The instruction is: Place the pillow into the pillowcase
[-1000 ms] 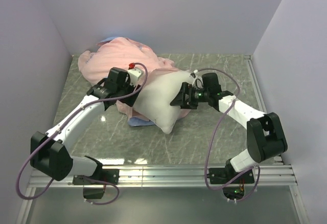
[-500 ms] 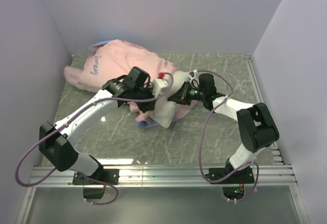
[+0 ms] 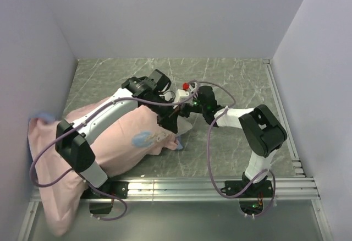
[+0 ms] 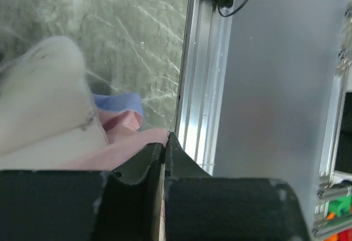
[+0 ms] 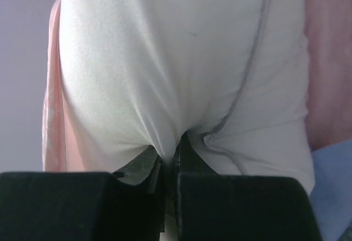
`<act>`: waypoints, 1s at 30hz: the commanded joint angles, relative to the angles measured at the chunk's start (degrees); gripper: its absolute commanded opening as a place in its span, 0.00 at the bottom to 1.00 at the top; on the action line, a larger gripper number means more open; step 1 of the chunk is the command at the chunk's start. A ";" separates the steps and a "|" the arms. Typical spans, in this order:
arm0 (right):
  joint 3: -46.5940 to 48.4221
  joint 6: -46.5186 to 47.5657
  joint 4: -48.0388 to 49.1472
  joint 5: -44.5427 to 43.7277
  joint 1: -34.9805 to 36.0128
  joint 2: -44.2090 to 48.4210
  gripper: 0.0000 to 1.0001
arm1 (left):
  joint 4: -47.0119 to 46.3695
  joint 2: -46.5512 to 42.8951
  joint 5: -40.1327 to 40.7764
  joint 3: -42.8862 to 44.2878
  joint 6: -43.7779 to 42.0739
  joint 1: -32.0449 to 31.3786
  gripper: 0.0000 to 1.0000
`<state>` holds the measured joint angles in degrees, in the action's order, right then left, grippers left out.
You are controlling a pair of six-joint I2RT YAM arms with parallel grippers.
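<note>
The pink pillowcase (image 3: 110,142) sprawls over the near-left of the table and hangs past its front edge, with a blue print patch (image 3: 143,138) showing. Only a small white part of the pillow (image 3: 186,124) pokes out at the case's right end. My left gripper (image 3: 169,118) is shut on the pillowcase's pink edge (image 4: 140,139), and the white pillow (image 4: 47,103) bulges just right of it. My right gripper (image 3: 187,108) meets it from the right. In the right wrist view that gripper (image 5: 176,147) is shut on a pinch of the pillow (image 5: 165,59), with pink cloth (image 5: 330,59) on either side.
Grey walls close in the marble table (image 3: 236,81) on the left, back and right. An aluminium rail (image 3: 192,186) runs along the near edge; the pillowcase drapes over its left part and lies under much of my left arm (image 3: 104,117).
The pillowcase has swept from the far left to the near left and now covers most of the pillow. Both grippers have gone from open to shut and drawn together.
</note>
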<state>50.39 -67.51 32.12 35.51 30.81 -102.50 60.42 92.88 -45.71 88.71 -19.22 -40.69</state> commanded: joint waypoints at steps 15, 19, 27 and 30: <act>-9.43 31.63 -15.59 14.67 3.64 13.55 0.00 | -16.37 -5.52 4.20 0.15 14.37 16.87 0.29; -9.70 35.32 -17.69 15.99 5.40 17.15 0.12 | -23.43 -6.06 28.84 2.85 22.99 16.43 0.67; -3.03 37.90 -31.15 12.76 -3.19 20.76 0.73 | -19.64 1.59 40.35 8.32 23.18 15.47 0.74; -0.57 33.51 -31.68 10.82 -7.95 19.97 0.80 | -18.25 5.18 47.63 11.12 25.46 12.66 0.71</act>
<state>45.93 -31.70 3.53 49.21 26.52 -83.99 41.52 94.83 -6.87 95.68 3.53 -25.36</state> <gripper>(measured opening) 0.793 0.715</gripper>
